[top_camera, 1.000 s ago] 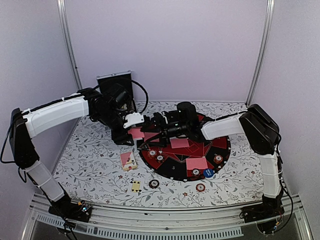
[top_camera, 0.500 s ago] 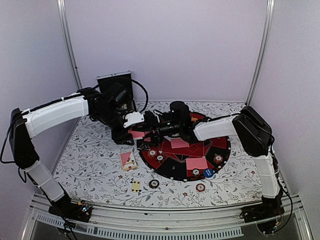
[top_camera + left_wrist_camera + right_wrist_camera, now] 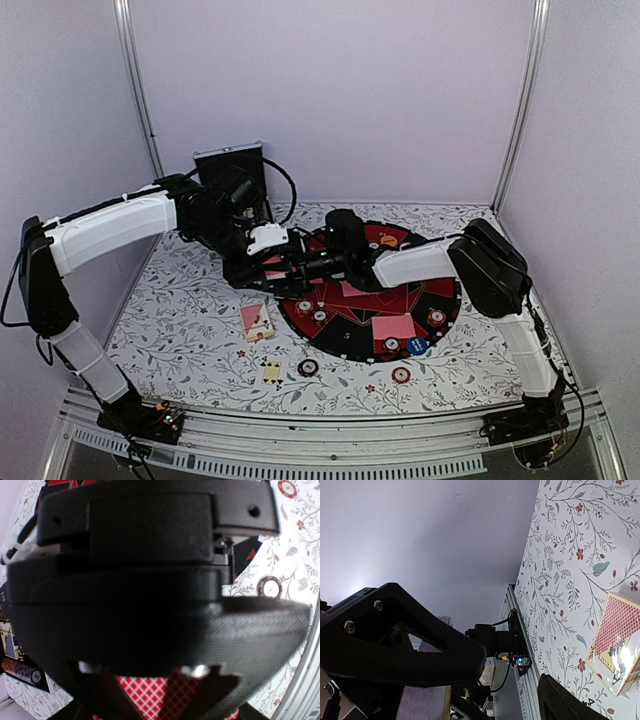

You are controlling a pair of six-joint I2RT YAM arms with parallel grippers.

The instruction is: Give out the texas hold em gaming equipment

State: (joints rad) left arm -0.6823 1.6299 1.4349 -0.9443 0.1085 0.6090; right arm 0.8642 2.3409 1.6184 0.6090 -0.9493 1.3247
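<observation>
L gripper (image 3: 268, 263) closed on pink-backed cards (image 3: 150, 696), prob. the deck, over left edge of round mat (image 3: 342, 342). R gripper (image 3: 294, 268) close beside, fingers apart, nothing btwn. Pink box (image 3: 257, 321) on table (image 3: 180, 330) left of mat

pink-backed deck (image 3: 272, 266) is up off the bench (image 3: 190, 330), pinched in the left fingers (image 3: 102, 702) over the left edge of the mat (image 3: 440, 290); its red-checked back shows between them in the wrist view. two pink cards lie face down on the mat, one (image 3: 357, 289) in the middle, one (image 3: 394, 326) nearer. the small pink box (image 3: 257, 321) lies flat on the bench just left of the mat. striped chips on the mat: a pair (image 3: 304, 306) at the left, one (image 3: 437, 317) at the right, one (image 3: 392, 345) beside the blue button (image 3: 417, 345) at the near rim. two more (image 3: 308, 367) sit on the bench in front.
</observation>
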